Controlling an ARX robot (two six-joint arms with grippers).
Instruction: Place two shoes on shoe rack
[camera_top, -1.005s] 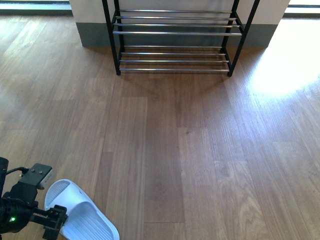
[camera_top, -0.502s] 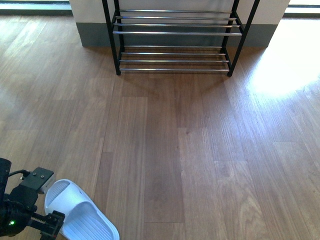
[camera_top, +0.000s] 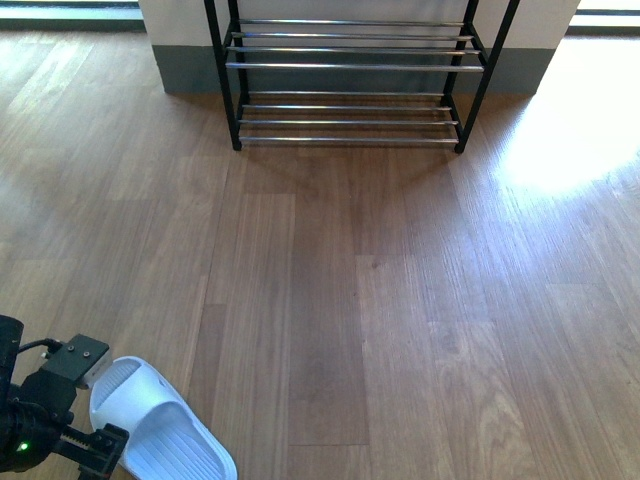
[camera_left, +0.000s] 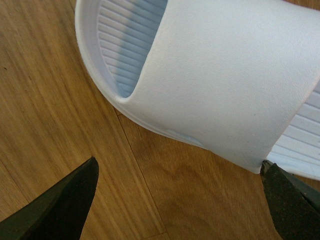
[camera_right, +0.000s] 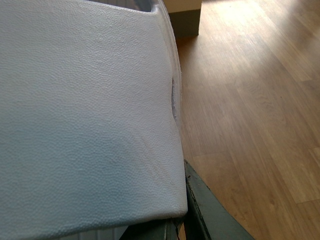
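Left hand (camera_top: 92, 405) is wide open and holds nothing. It sits low over the floor (camera_top: 400, 300).

1. Floor: wood boards. Both the shoe in front view and the rack stand on it.
2. Rack (camera_top: 350, 65): well ahead of the left hand and off to its right, against the far wall. Only the lower tiers are in view, and no shoe shows on their rods.
3. Slide (camera_top: 165, 435): white, sole down on the floor, just to the right of the left hand. Its long axis runs on a diagonal, one end ahead of the hand and the other back toward the robot. In the wrist view its strap lies just beyond the spread fingers (camera_left: 60, 205), and one tip is at the strap's edge.
4. Second slide (camera_right: 85, 110): its strap fills the right wrist view, hard against the right hand (camera_right: 192, 215). That hand is shut.

Judgement: the left hand is the nearer arm to the floor slide. The coming move depends on carrying the open fingers forward over the strap's two edges before closing.
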